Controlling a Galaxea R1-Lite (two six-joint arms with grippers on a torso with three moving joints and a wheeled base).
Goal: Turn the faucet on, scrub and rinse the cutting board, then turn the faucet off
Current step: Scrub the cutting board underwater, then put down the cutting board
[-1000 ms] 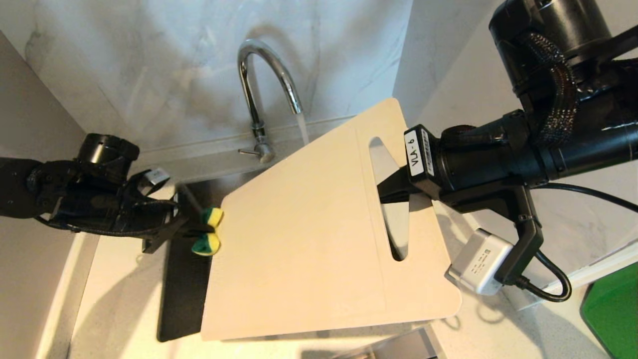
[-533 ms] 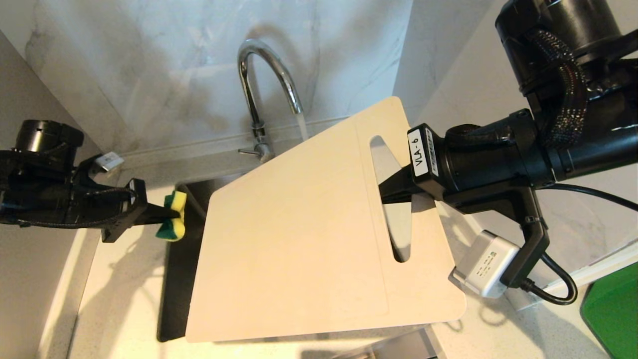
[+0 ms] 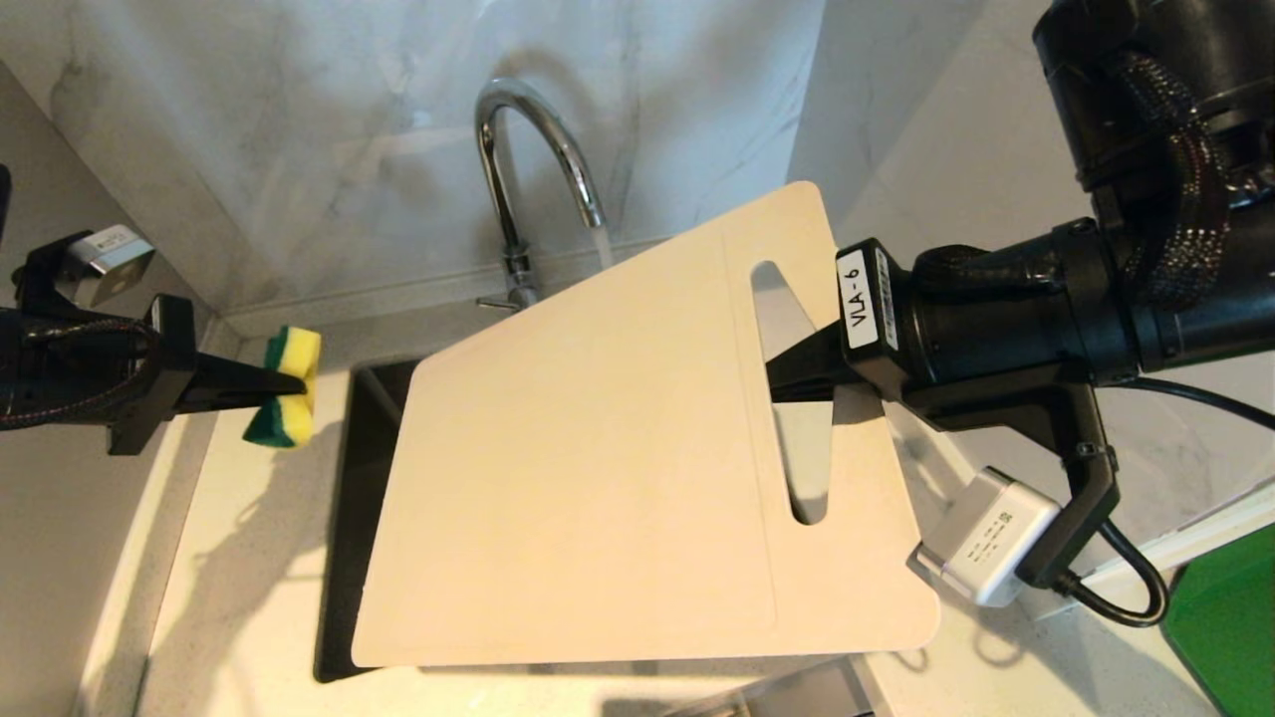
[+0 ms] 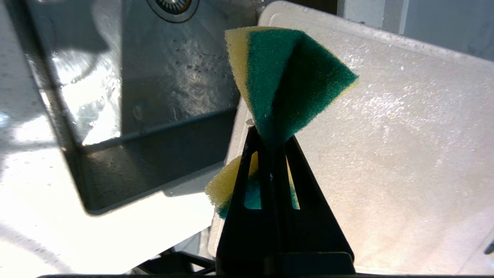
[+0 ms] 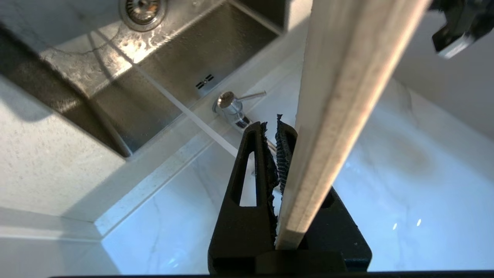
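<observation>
Here, left of the sink point(image 3: 344, 558), the left gripper point(image 3: 284, 383) pinches a sponge point(image 3: 284, 401); above the sink, the right gripper point(image 3: 797, 370) clamps the cutting board point(image 3: 598, 478) in front of the running faucet point(image 3: 528, 169).

Both arms are matte black with thick cylindrical links. The right arm point(image 3: 1006, 319) carries a white label printed "VLA-6", braided black cable sleeving near its upper joint, and a silver-grey wrist camera point(image 3: 986, 538) on a black bracket with a looping black cable. The left arm point(image 3: 70, 373) bears what seems a matching silver camera point(image 3: 105, 249). Each gripper ends in 2 tapered black fingers point(image 4: 278, 193) with slotted cut-outs.
</observation>
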